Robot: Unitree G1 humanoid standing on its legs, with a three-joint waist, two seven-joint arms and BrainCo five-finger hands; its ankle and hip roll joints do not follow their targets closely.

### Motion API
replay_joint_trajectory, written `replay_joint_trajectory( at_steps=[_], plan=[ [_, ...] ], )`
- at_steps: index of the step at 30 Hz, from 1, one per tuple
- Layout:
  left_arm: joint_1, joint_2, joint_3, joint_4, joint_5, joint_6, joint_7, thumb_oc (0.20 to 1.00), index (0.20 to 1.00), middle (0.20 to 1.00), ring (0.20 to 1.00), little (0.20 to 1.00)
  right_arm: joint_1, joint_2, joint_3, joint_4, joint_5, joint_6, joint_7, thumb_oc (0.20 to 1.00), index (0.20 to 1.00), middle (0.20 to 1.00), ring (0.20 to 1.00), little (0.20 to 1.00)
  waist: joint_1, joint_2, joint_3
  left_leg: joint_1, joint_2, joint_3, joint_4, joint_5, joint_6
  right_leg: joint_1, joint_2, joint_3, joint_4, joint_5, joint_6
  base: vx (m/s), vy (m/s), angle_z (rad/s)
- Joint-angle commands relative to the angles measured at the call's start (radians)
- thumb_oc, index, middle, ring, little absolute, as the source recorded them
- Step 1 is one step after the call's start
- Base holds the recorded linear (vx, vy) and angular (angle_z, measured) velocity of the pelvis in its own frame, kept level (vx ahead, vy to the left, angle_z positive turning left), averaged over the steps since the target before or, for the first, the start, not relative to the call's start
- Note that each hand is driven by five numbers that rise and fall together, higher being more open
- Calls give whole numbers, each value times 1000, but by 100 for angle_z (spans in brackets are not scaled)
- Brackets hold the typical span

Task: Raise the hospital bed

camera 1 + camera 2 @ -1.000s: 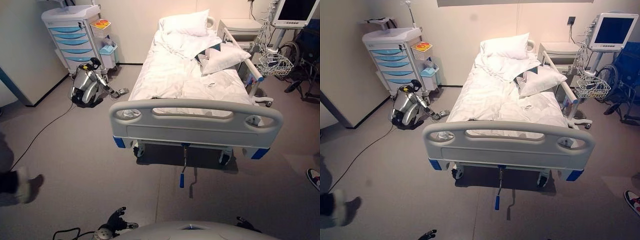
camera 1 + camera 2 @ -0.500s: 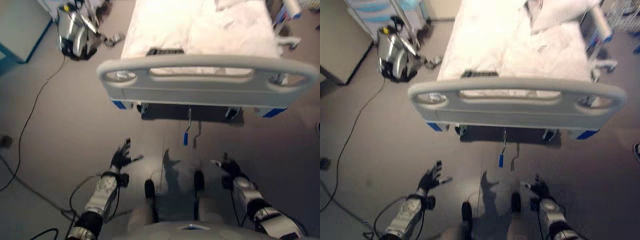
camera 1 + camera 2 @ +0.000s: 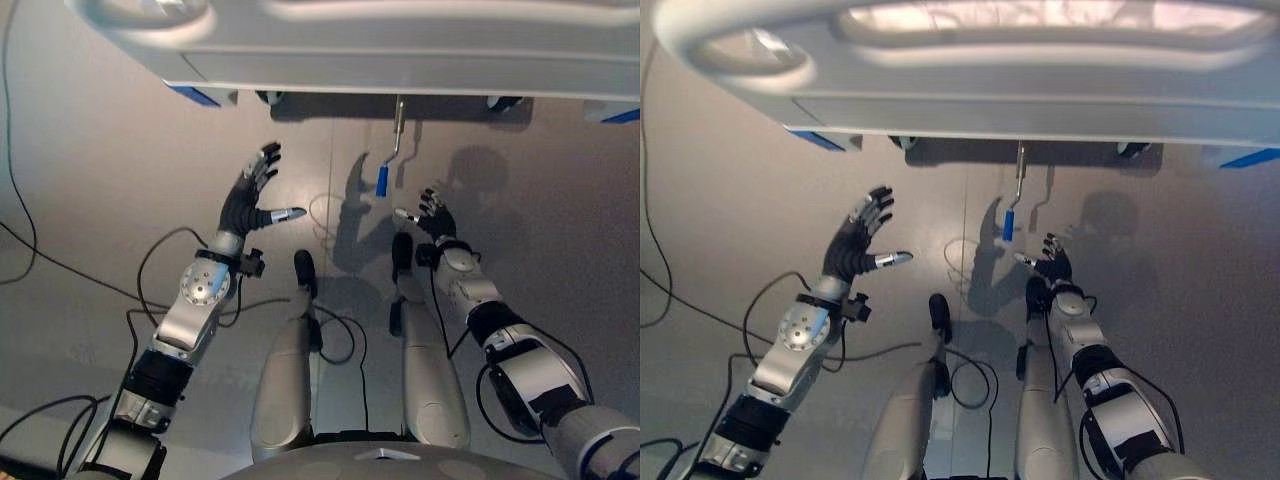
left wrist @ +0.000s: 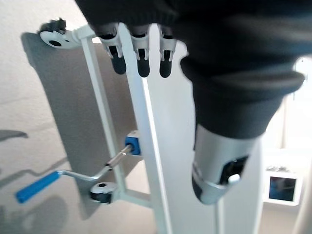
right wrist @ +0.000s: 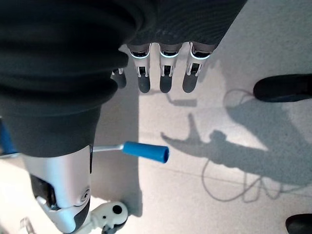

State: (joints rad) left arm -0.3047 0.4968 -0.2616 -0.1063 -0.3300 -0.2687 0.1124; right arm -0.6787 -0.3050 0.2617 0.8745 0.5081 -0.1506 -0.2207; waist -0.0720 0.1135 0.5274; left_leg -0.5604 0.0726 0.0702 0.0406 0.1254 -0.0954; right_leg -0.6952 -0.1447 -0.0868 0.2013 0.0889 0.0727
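Robot hands (image 3: 250,200) (image 3: 432,215) open, flanking blue crank handle (image 3: 382,181)

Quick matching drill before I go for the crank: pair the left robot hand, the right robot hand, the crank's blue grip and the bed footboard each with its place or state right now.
Things:
1. left robot hand
2. right robot hand
3. crank's blue grip
4. bed footboard

Places or states:
A. hangs free below the footboard, nothing gripping it
B. runs along the far edge of the scene
C. open, fingers spread, well off to the side of the crank
D. open, near the blue grip, not touching it

Pairs: 1-C, 2-D, 3-A, 4-B
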Motion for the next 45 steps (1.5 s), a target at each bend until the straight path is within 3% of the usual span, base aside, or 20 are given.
replay_joint_trajectory(
  at_steps=[1, 4, 10, 21, 34, 45],
  plan=[
    [-8, 33, 17, -143, 4, -77, 28, 1000, 1000, 1000, 1000, 1000, -38, 42, 12, -38, 88, -66, -29, 1000, 1000, 1000, 1000, 1000, -7, -48, -7, -50, -6, 5, 111, -59, 9, -25, -4, 15, 25, -10, 74, 0, 0, 0],
    [-36, 26, 21, -212, 7, -83, 64, 1000, 1000, 1000, 1000, 1000, -46, 59, -7, -123, 152, -106, -51, 1000, 1000, 1000, 1000, 1000, -8, -41, -7, -114, -14, 5, 142, -75, 9, -85, -9, 25, 47, -18, 74, 13, 24, 1],
    [-49, 33, 3, -255, 18, -82, 84, 1000, 1000, 1000, 1000, 1000, -76, 49, -6, -152, 222, -120, -47, 1000, 1000, 1000, 1000, 1000, -3, -33, -7, -182, -16, 7, 169, -86, 13, -153, -12, 29, 62, -15, 73, 12, 30, 1],
    [-93, 42, -24, -309, 5, -82, 97, 1000, 1000, 1000, 1000, 1000, -272, 15, 13, 12, 338, -96, -27, 1000, 1000, 1000, 1000, 1000, 15, -23, -7, -255, -21, 7, 167, -86, 13, -224, -8, 27, 54, -10, 71, 3, 6, 1],
    [-119, 27, -33, -314, 16, -83, 114, 1000, 1000, 1000, 1000, 1000, -420, -6, 63, 161, 305, -50, -11, 1000, 1000, 1000, 1000, 1000, 36, -19, -7, -280, -23, -7, 162, -87, 18, -244, -4, 15, 45, -12, 74, 3, 2, 0],
    [-146, 38, -16, -340, 14, -89, 130, 1000, 1000, 1000, 1000, 1000, -456, 35, 121, 206, 225, -20, -1, 1000, 1000, 1000, 1000, 1000, 50, -39, -7, -324, -35, -32, 205, -103, 28, -260, -15, 8, 71, -24, 73, 0, -4, 4]
  ],
)
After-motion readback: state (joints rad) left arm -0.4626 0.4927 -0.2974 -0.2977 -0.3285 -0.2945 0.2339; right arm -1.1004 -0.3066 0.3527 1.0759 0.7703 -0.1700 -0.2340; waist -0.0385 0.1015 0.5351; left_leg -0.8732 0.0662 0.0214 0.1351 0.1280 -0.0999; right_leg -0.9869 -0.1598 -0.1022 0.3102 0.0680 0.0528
